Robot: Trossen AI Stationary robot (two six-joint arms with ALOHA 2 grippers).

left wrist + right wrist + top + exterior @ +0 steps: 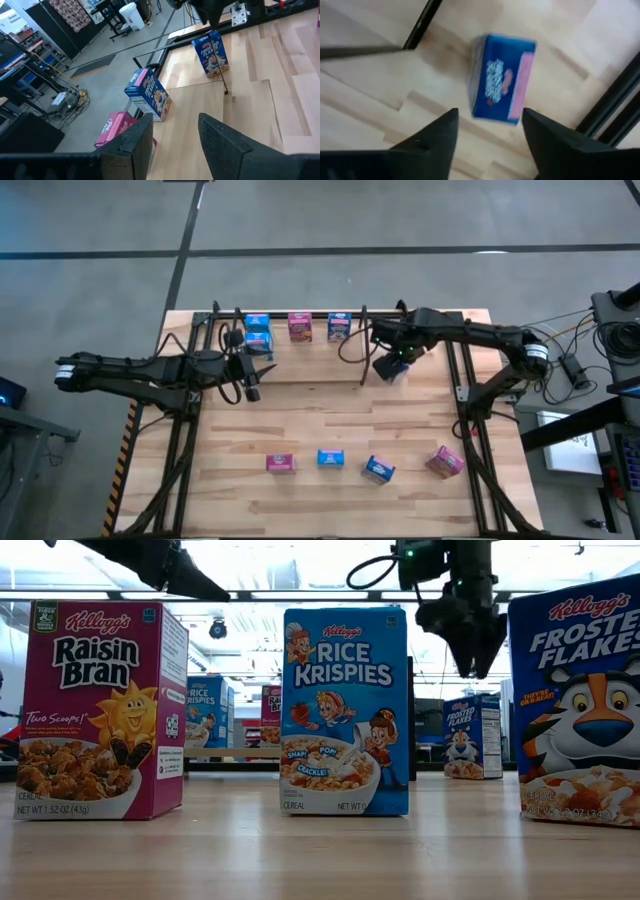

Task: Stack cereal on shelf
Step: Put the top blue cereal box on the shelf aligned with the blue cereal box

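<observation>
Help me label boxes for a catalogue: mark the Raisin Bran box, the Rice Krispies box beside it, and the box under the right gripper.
Raisin Bran box (98, 710), low view, front face.
Rice Krispies box (343, 710), low view, front face.
Blue box (501, 78), right wrist view, top face.

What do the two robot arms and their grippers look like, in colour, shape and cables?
Both arms are dark, slim and jointed, each with a white band near its outer end. Black cables loop beside the left gripper and the right gripper; a small green light shows on the right wrist. In the wrist views the fingers are flat, matte black, tapering wedges.
</observation>
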